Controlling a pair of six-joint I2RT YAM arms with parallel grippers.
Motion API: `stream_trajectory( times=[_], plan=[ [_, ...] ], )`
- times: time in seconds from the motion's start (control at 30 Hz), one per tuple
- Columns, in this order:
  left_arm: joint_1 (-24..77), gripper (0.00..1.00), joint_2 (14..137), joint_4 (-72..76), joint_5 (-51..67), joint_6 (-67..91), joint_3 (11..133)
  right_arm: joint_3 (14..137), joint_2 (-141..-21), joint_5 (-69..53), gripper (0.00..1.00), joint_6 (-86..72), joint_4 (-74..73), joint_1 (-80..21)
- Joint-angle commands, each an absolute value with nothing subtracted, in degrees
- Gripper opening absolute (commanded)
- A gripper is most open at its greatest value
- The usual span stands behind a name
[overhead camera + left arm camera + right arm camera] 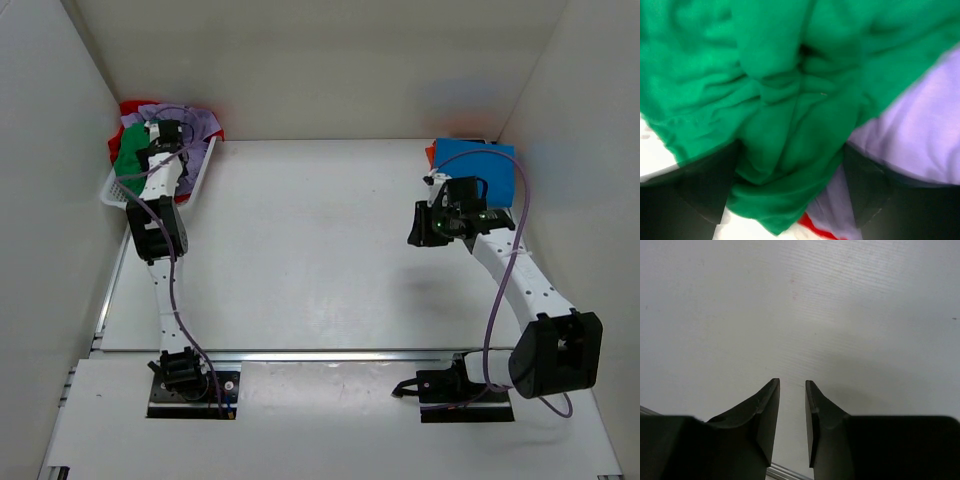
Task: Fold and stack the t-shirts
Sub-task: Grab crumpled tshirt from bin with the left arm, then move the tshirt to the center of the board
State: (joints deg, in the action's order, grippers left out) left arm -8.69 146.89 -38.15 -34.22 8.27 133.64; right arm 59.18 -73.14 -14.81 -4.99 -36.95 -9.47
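The bright green t-shirt (128, 160), the lavender t-shirt (195, 122) and a red-orange t-shirt (130, 107) lie crumpled in the white lattice basket (112, 192) at the back left. My left gripper (165, 132) is down in that pile. In the left wrist view its fingers (707, 192) stand wide apart with green cloth (785, 125) bunched between them, lavender (920, 135) to the right and a bit of red (812, 229) below. The bright blue t-shirt (478, 160) lies folded at the back right. My right gripper (415, 228) hovers in front of it, narrowly open and empty (792, 385).
A red-orange edge (430, 155) shows at the blue shirt's left side. White walls close in the table (300, 250) on the left, back and right. A metal rail (300, 353) runs along the table's near edge.
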Motion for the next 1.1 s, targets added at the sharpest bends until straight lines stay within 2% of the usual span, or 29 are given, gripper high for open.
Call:
stream_trajectory(
  times=[0.0,0.03,0.1,0.2,0.23,0.37,0.57,0.73,0.8,0.97,1.0,1.07],
  plan=[
    [-10.11,0.73,146.95,-40.34,-36.04,8.27,136.41,63.46,-74.09,-16.35,0.25,-5.8,-35.51,-8.88],
    [-10.11,0.62,147.04,-40.52,-36.99,8.17,136.75,63.46,-74.27,-16.26,0.26,-6.06,-35.59,-8.88],
    [-9.67,0.26,147.39,-40.08,-38.22,7.21,136.67,63.37,-74.7,-16.17,0.25,-6.85,-35.59,-8.88],
    [-9.23,0.05,145.73,-39.82,-40.77,6.24,137.11,62.67,-73.66,-16.87,0.25,-8.86,-35.07,-9.14],
    [-8.79,0.02,145.03,-40.25,-41.65,6.24,137.54,62.49,-73.39,-17.22,0.25,-9.14,-35.59,-9.4],
    [-7.39,0.0,138.19,-39.47,-43.41,5.28,138.6,61.79,-72.25,-18.1,0.25,-10.72,-34.9,-10.11],
    [-1.07,0.0,112.45,-31.4,-43.0,1.59,129.48,55.91,-66.1,-19.94,0.25,-14.41,-32.09,-12.39],
    [5.88,0.0,98.56,-34.44,-30.52,5.69,124.47,52.39,-60.91,-20.83,0.25,-17.74,-29.71,-13.7],
    [9.04,0.0,93.1,-35.59,-21.23,8.34,120.16,51.68,-58.55,-20.13,0.25,-17.84,-28.74,-14.14],
    [15.54,0.0,76.06,-32.26,-2.31,19.48,97.52,50.19,-55.2,-19.42,0.24,-16.88,-27.86,-12.92],
    [15.82,0.0,73.85,-31.21,5.28,21.77,91.73,49.84,-54.93,-19.68,0.24,-16.44,-27.95,-12.48],
    [16.26,0.06,71.65,-29.28,10.26,24.77,82.77,49.4,-54.93,-19.43,0.25,-15.74,-28.12,-12.22]
  ],
)
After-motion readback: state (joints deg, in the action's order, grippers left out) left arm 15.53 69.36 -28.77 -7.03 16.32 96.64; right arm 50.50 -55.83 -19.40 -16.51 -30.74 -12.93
